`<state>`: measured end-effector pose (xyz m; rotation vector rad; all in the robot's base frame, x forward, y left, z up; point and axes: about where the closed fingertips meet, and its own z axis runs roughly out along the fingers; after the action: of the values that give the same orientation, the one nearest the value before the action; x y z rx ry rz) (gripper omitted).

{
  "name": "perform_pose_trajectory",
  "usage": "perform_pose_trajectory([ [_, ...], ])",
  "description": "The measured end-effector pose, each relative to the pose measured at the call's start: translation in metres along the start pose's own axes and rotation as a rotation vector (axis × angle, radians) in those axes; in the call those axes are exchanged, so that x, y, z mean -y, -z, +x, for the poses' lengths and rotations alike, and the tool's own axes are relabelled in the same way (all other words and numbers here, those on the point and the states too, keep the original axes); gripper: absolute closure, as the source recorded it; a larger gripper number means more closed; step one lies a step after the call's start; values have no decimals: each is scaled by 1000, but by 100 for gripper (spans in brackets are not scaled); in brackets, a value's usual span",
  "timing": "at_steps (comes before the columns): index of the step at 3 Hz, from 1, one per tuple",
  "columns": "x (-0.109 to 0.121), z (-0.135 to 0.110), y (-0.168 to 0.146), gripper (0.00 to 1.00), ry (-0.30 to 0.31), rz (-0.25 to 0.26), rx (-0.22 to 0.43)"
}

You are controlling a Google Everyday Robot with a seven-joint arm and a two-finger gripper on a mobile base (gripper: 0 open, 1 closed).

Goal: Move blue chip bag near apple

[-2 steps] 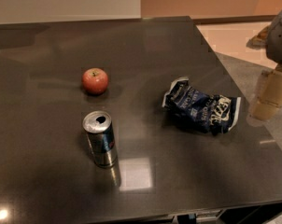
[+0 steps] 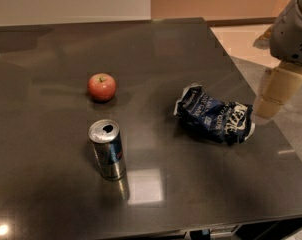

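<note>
The blue chip bag (image 2: 215,114) lies crumpled on the dark table (image 2: 156,49), right of centre, dark navy with white lettering. The apple (image 2: 101,86) sits upright to the left of it, about a bag's width and more away. My gripper (image 2: 271,106) hangs at the right edge of the view, beige below a grey arm housing. It is just right of the bag's right end, over the table's right edge, and holds nothing.
A silver-blue drink can (image 2: 107,150) with an open top stands upright in front of the apple, left of the bag. The table's right edge runs close behind the bag, with floor (image 2: 291,129) beyond it.
My gripper has shifted slightly left, closer to the bag's right end. The bag, the apple and the can have not moved.
</note>
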<state>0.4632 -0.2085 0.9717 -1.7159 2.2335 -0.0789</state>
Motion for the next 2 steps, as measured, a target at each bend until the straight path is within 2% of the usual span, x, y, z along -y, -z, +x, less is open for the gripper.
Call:
perform_pose_trajectory([
  [2, 11, -20, -52, 0, -22, -49, 39],
])
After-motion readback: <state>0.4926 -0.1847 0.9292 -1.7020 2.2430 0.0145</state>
